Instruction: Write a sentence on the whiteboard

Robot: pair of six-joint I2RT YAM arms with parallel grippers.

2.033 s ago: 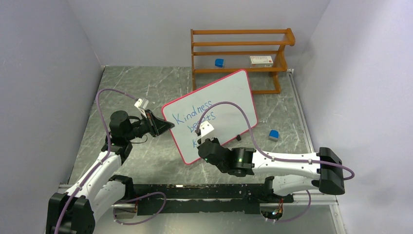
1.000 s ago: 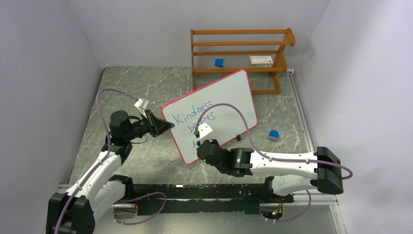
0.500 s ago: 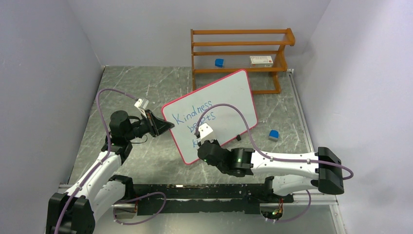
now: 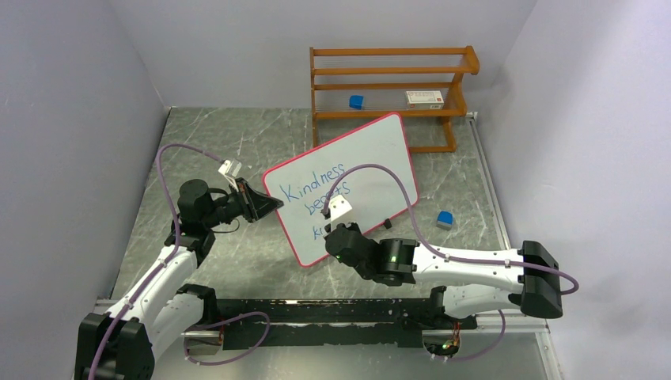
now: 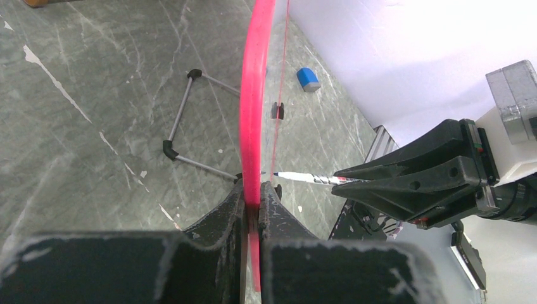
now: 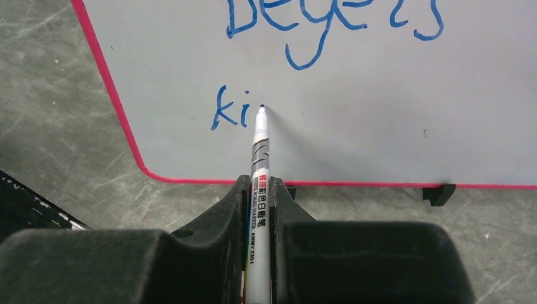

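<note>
The board (image 4: 380, 150) stands tilted mid-table, just near of the rack (image 4: 392, 83). The left gripper (image 5: 253, 190) is pinched shut on its red left rim, steadying it. The right gripper (image 6: 258, 183) is clamped tight on a marker (image 6: 259, 158), whose tip touches the board just right of "ki" on the third line. The sentence (image 6: 229, 113) looks about two-thirds done: "Kindness" and "begets" are written, and the last word is only begun. Next comes the "n", which calls for light, even pressure and a small rightward stroke, with the left grip firm so the board does not rock.

Overhead view looks down from behind; both wrist views sit close, sharing the whiteboard (image 4: 380, 158).
</note>
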